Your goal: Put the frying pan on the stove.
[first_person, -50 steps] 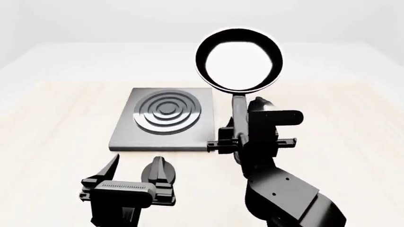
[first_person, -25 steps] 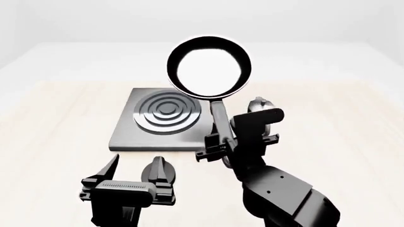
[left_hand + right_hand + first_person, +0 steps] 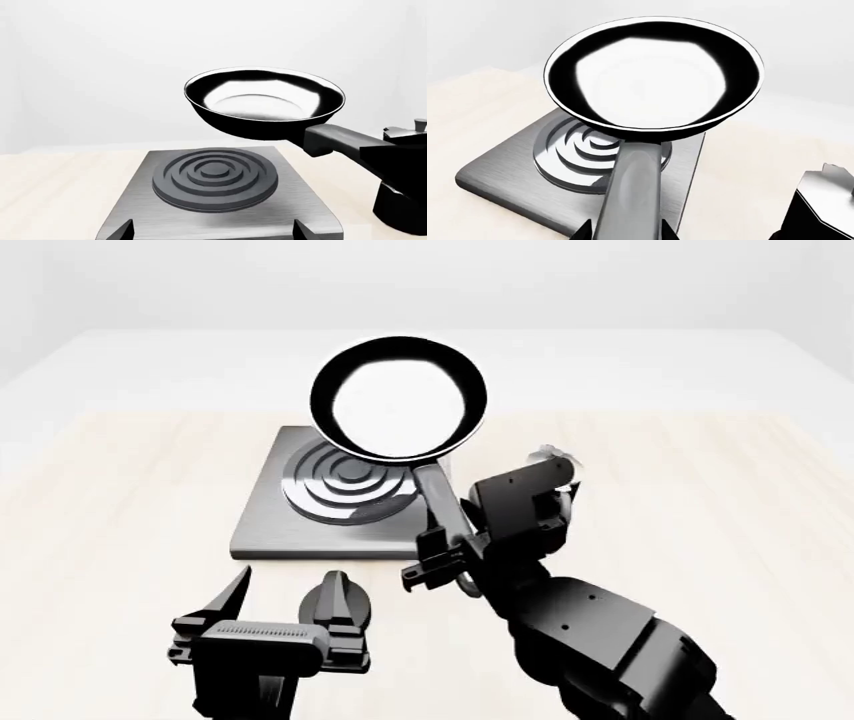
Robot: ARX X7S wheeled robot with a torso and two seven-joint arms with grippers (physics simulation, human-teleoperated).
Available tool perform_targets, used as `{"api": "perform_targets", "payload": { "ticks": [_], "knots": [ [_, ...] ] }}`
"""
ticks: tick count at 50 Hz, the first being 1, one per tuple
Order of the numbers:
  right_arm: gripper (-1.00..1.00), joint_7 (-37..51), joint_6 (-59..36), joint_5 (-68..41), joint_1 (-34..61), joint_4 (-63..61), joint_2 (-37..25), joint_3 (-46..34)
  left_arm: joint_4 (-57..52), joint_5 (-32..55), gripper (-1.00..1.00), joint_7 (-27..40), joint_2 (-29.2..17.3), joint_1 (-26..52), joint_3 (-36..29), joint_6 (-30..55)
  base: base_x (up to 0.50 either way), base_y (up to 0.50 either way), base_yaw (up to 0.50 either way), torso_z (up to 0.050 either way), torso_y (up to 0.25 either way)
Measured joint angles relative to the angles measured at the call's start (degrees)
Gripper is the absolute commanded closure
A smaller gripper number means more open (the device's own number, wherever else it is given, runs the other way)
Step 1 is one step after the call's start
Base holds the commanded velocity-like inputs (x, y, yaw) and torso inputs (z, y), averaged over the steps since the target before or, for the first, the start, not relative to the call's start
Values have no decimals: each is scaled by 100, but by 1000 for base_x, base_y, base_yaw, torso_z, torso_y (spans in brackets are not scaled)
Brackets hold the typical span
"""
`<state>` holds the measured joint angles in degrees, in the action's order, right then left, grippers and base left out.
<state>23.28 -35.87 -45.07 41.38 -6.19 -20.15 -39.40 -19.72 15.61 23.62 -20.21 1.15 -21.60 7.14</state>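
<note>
Since the frying pan point(image 3: 399, 398), clamped by its handle in the right claw point(image 3: 445, 550), has been carried leftward, it is now held raised above the stove point(image 3: 344, 502), so only lowering seems left, while the left claw point(image 3: 287, 608) hangs apart.

Simulated kitchen: stove point(image 3: 350, 502), frying pan point(image 3: 399, 398)

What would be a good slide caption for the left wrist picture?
Frying pan held in the air by its handle, above and slightly off-centre from the ringed stove.

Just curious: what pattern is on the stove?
Raised dark concentric rings on the grey stove, clearest in the left wrist view.
</note>
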Motion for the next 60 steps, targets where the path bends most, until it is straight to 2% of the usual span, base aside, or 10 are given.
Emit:
{"api": "perform_targets", "payload": {
  "ticks": [27, 60],
  "knots": [
    [100, -701, -474, -217, 512, 321, -132, -306, -28, -5, -100, 60, -22, 54, -49, 65, 0, 0, 0, 0, 2],
    [100, -1042, -676, -188, 932, 735, 14, -542, -20, 23, -100, 117, -52, 84, -69, 73, 0, 0, 0, 1, 2]
  ]
}}
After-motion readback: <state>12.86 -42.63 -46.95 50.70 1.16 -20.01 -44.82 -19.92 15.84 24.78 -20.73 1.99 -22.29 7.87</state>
